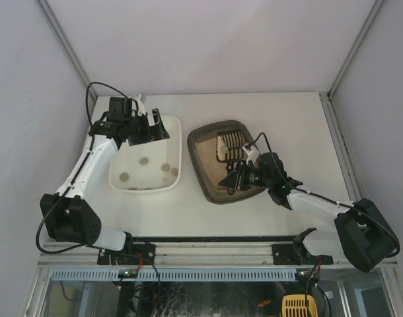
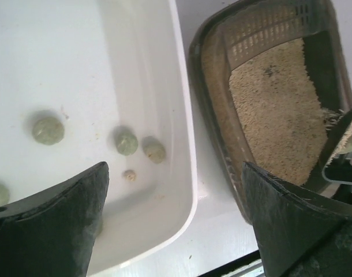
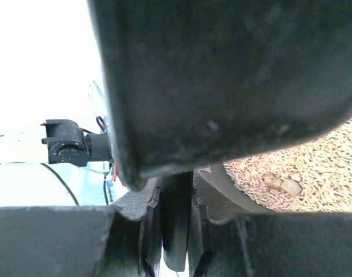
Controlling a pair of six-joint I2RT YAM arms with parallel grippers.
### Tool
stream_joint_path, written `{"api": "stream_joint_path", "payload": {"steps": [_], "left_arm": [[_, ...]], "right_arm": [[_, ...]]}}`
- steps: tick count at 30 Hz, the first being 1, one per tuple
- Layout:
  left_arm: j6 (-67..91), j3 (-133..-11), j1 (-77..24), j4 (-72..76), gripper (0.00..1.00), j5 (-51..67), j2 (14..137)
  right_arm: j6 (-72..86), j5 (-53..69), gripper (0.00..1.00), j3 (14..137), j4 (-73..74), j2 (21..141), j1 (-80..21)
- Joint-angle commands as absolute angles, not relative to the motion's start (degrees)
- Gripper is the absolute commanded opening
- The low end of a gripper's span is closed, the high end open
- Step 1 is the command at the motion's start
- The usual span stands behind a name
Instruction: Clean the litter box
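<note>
The litter box (image 1: 192,155) is a dark tray of beige litter at the table's middle, also in the left wrist view (image 2: 194,81). My right gripper (image 1: 244,173) is shut on the handle of a black slotted scoop (image 1: 229,146) held over the litter. In the right wrist view the fingers (image 3: 135,202) clamp the handle (image 3: 176,231), the scoop's dark underside (image 3: 233,75) fills the top, and two small clumps (image 3: 283,184) lie on the litter. My left gripper (image 1: 152,127) is open and empty above the white tray's far end; it is over the tray's inside.
A white tray (image 1: 142,189) stands left of the litter box, a narrow gap between them (image 2: 184,109). Several grey-green clumps (image 2: 48,130) lie in it. White enclosure walls stand on three sides. The arms' mounting rail (image 1: 201,246) runs along the near edge.
</note>
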State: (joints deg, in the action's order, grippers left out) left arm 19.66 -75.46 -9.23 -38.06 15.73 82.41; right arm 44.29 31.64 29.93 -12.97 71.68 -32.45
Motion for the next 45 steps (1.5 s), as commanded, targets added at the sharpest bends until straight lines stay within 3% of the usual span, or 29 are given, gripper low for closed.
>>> {"api": "stream_joint_path", "payload": {"steps": [1,5,9,13,16,19,24,27,30,35,37,42,45], "left_arm": [[13.22,-80.9,-9.34,-44.84,1.0,8.35,78.18],[10.72,-80.38,-8.84,-45.54,1.0,-0.65,76.22],[8.12,-77.02,-8.45,-43.96,1.0,-1.31,73.15],[6.71,-73.62,-8.55,-42.33,1.0,-2.7,71.26],[6.45,-71.29,-8.6,-40.0,1.0,-5.38,70.02],[6.11,-71.24,-8.92,-39.59,1.0,-7.13,69.43],[5.15,-71.1,-9.95,-38.91,1.0,-10.5,69.26],[4.84,-70.76,-10.24,-38.41,1.0,-11.26,69.1],[4.5,-70.5,-10.2,-38.41,1.0,-11.61,68.83],[4.42,-70.65,-10.22,-38.47,1.0,-11.07,69.09],[4.39,-70.86,-10.22,-38.81,1.0,-10.62,69.36],[4.47,-71.54,-10.22,-39.46,1.0,-9.15,69.92],[4.43,-71.56,-10.24,-39.67,1.0,-9.08,70.09]], "right_arm": [[47.72,31.13,0.0,23.02,-25.19,71.77,-33.39],[51.46,28.56,0.0,16.21,-36.38,69.35,-32.91],[47.57,25.52,0.0,16.73,-30.77,67.34,-36.85],[53.27,27.18,0.0,11.78,-38.67,64.04,-34.13],[49.12,25.45,0.0,14.98,-30.01,62.73,-36.28],[53.29,26.91,0.0,12.07,-35.82,60.84,-33.91],[56.14,30.3,0.0,14.07,-38.8,67.19,-35.45],[61.26,29.24,0.0,10.63,-46.39,66.14,-31.27],[53.3,27.04,0.0,18.05,-32.82,65.74,-36.2],[55.77,27.97,0.0,16.41,-32.24,63.45,-30.48],[49.92,27.75,0.0,22.42,-22.95,65.53,-35.38],[59.05,33.15,0.0,17.95,-35.85,66.8,-29.1],[54.04,32.5,0.0,23.87,-26.95,69.68,-35.07]]}}
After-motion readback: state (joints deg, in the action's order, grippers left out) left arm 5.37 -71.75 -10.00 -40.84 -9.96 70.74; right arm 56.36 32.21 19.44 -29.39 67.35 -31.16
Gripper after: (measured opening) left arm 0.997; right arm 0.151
